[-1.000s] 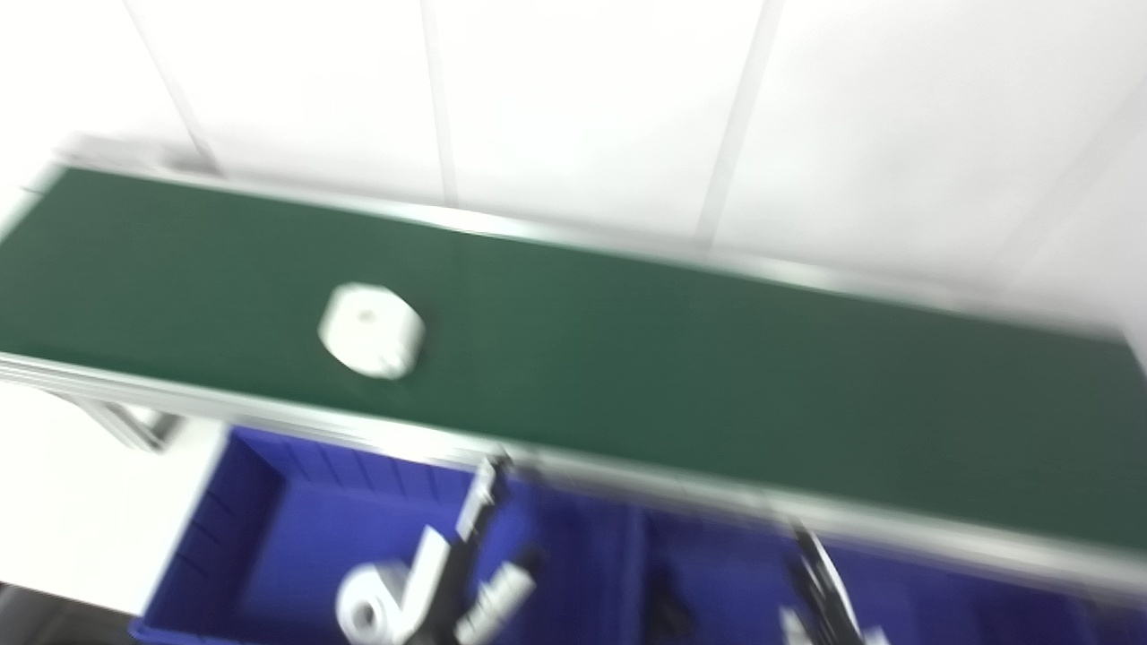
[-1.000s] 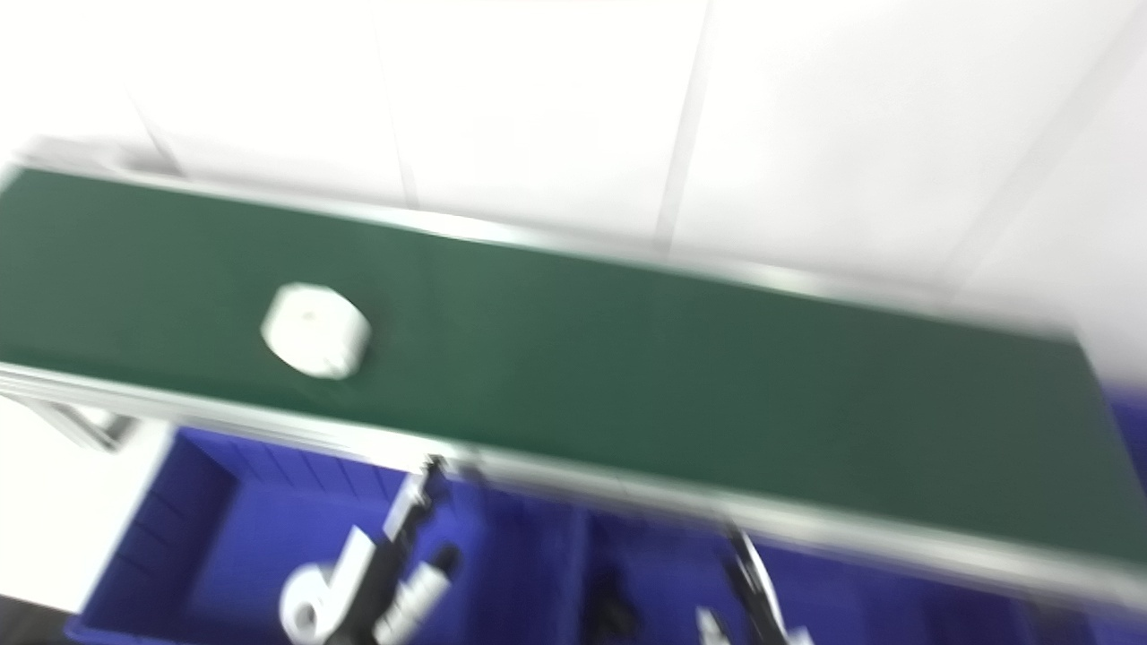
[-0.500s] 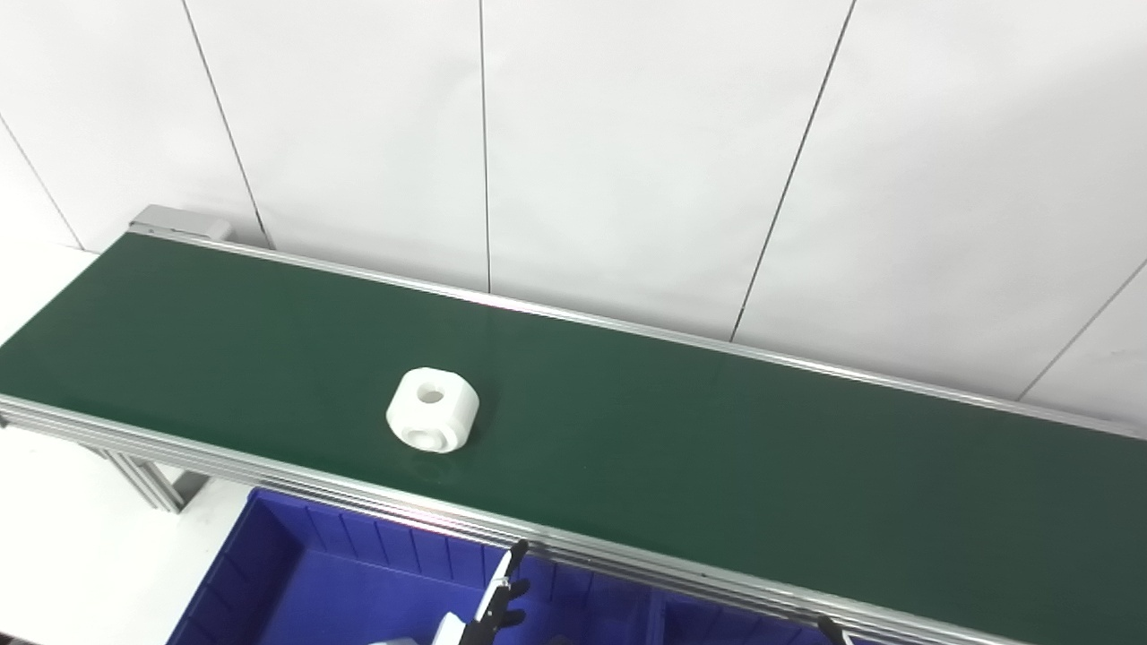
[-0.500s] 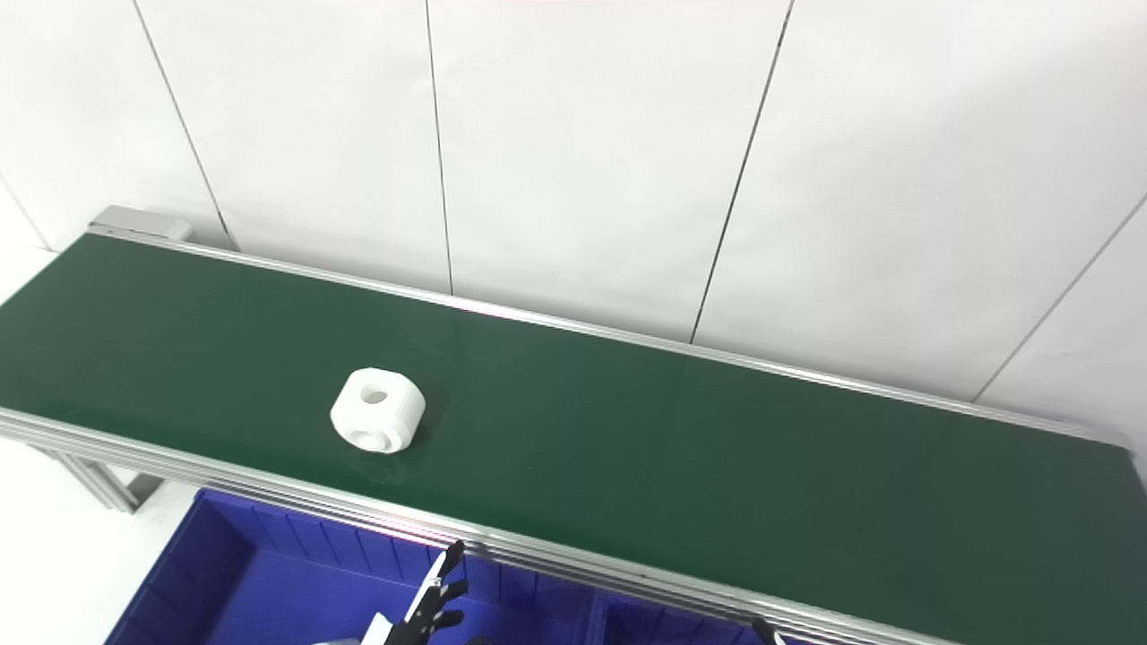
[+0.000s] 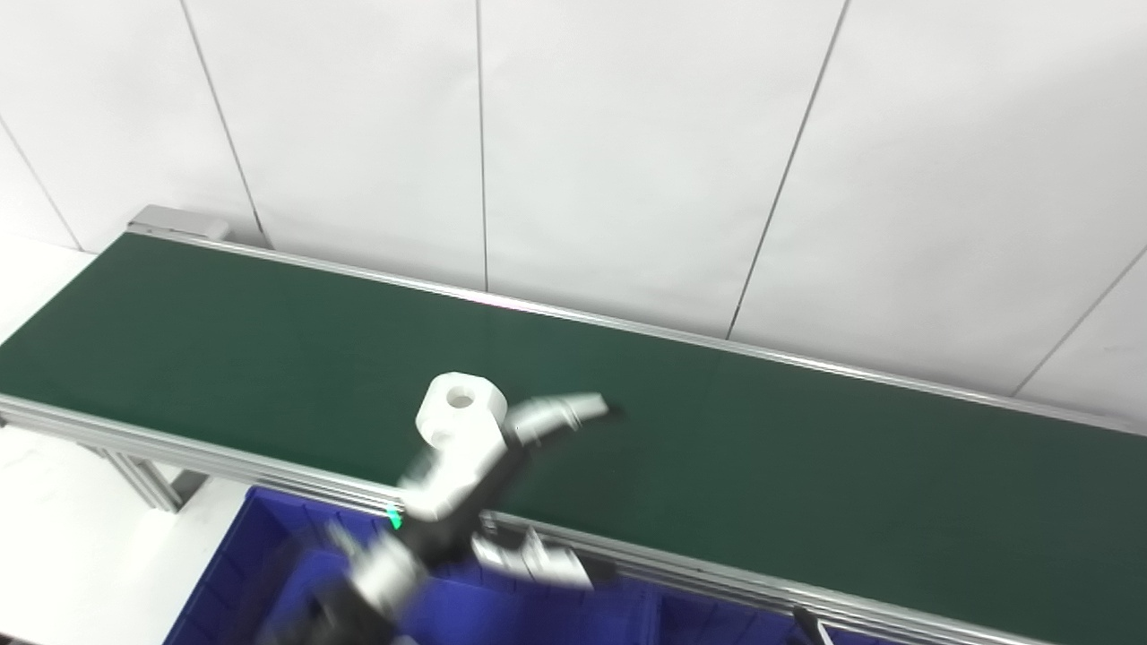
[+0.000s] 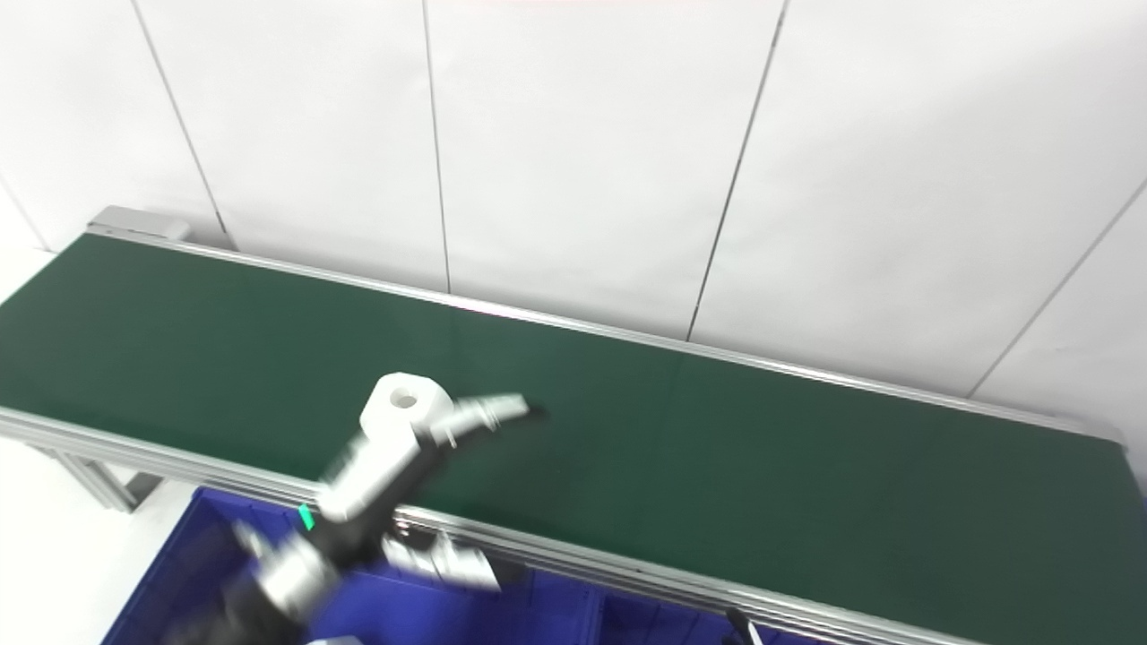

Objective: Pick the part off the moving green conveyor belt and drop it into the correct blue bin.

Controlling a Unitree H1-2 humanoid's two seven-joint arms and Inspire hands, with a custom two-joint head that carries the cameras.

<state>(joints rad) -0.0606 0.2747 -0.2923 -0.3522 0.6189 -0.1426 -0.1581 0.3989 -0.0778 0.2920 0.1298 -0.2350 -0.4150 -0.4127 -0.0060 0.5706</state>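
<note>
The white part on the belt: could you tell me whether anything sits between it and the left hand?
Nothing visible does. The left hand, motion-blurred, is already right beside the white part on the green conveyor belt, fingers apart; whether they touch is unclear.

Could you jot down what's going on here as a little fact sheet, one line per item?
belt: long green conveyor belt along a white wall
part: white round part with a hole, lying on the belt
left hand: left hand blurred, reaching over the belt right beside the part; grip unclear
right hand: only a dark tip at the bottom edge
bin: blue bin below the belt's near edge
</note>
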